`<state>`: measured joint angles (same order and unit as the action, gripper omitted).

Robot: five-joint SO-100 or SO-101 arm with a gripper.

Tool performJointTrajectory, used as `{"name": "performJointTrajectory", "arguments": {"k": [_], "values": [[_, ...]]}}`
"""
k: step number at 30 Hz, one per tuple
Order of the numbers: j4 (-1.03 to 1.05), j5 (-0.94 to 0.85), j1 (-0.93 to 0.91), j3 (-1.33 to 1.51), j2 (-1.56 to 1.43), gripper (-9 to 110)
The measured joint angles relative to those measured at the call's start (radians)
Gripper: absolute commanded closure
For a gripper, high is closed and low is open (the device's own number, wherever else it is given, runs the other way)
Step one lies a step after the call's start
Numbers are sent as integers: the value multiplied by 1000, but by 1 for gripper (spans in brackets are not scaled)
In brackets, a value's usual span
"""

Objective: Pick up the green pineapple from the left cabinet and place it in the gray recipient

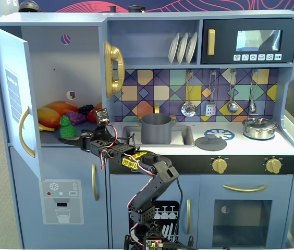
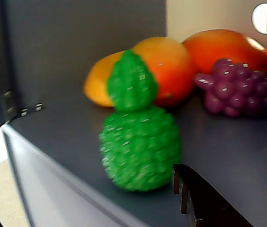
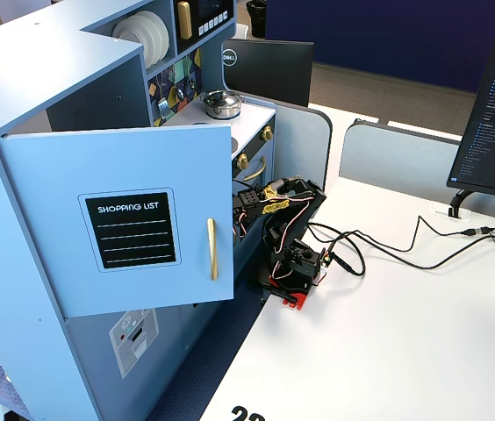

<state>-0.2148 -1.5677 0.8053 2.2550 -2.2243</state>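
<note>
Fingers (image 2: 204, 198) apart, nothing held; green pineapple (image 2: 139, 142) just ahead, ungrasped; gray recipient (image 1: 156, 128) empty, to the right on the sink.

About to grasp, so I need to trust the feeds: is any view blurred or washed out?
Wrist view: green pineapple slightly soft, fruit behind blurrier, bright hole top right. A fixed view: sharp, glare on the microwave window. The other fixed view: sharp.

Bright green pineapple (image 2: 139, 146) (bumpy, speckled), purple grapes (image 2: 240, 92), pale blue-gray left cabinet (image 1: 58, 67).
</note>
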Motion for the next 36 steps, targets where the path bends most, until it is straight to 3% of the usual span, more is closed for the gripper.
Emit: {"name": "performJointTrajectory", "arguments": {"k": [32, 34, 36], "values": [[-25, -34, -37, -426, 485, 56], [-25, -34, -37, -449, 509, 62], [-25, -38, -37, -465, 526, 79]]}}
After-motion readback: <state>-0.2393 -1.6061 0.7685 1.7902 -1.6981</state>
